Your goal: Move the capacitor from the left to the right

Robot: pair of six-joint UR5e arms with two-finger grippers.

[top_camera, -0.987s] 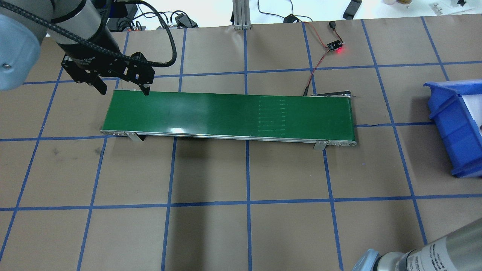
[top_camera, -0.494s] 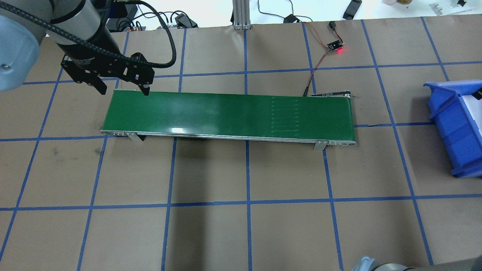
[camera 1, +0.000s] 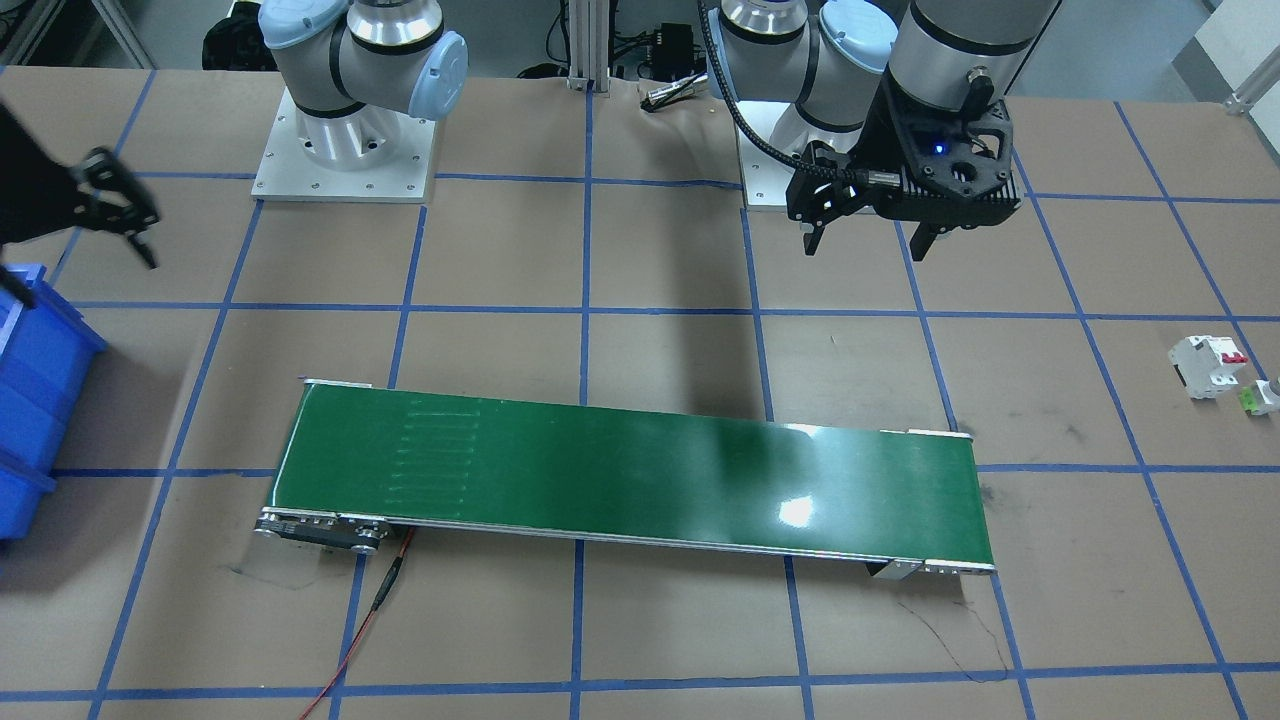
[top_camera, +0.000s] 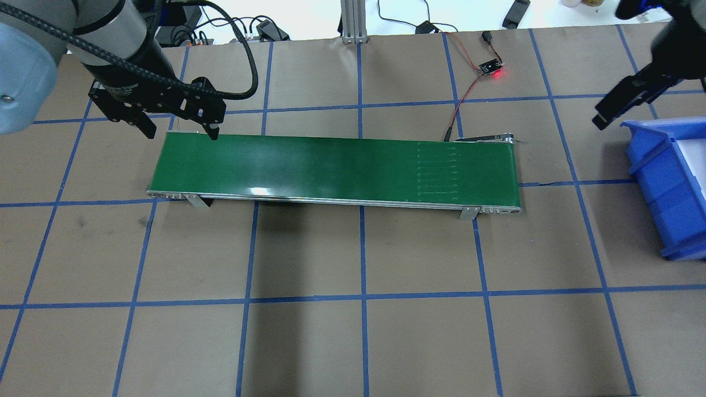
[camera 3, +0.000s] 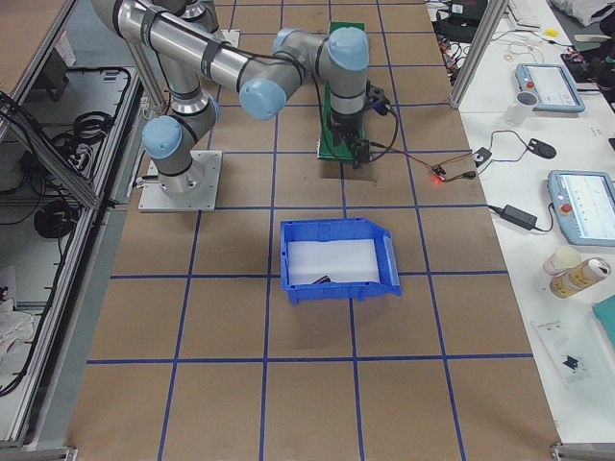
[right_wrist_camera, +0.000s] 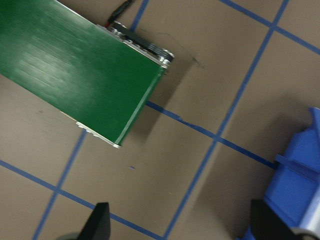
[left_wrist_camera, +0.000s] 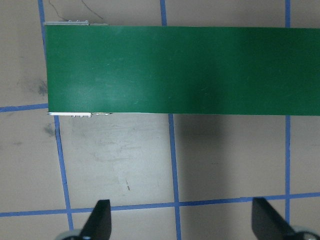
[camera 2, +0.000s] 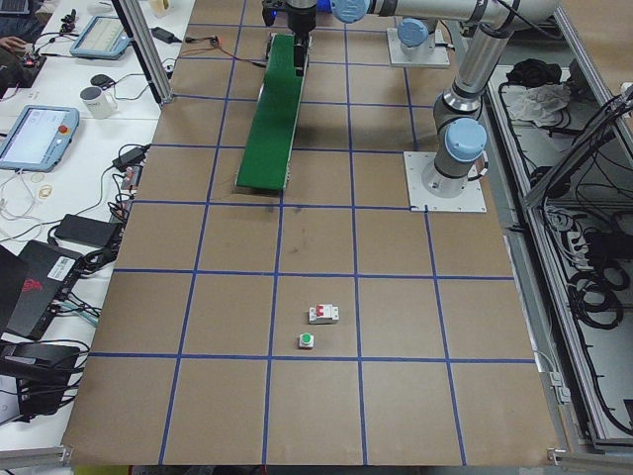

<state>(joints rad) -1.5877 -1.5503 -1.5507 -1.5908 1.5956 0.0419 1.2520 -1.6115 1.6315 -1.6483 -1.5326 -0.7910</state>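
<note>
A small dark thing [camera 3: 322, 279], too small to tell whether it is the capacitor, lies on the white floor of the blue bin [camera 3: 336, 259]. My right gripper [right_wrist_camera: 182, 225] is open and empty, high over the table between the bin's corner [right_wrist_camera: 295, 200] and the belt's right end. It shows blurred in the overhead view [top_camera: 651, 110] and at the front view's left edge [camera 1: 85, 280]. My left gripper [top_camera: 181, 133] is open and empty, just behind the green belt's [top_camera: 336, 168] left end. It also shows in the front view [camera 1: 865, 248] and in its own wrist view [left_wrist_camera: 182, 225].
A white breaker with a red switch [camera 1: 1208, 363] and a tiny green-and-white part [camera 1: 1262, 397] lie on the table far out on my left side. A sensor board with a red light [top_camera: 492, 69] and its wires lie behind the belt's right end.
My right arm has swung from the overhead view's bottom right up to its top right, beside the bin. The belt's seam marks have moved right. My left gripper has not moved.
</note>
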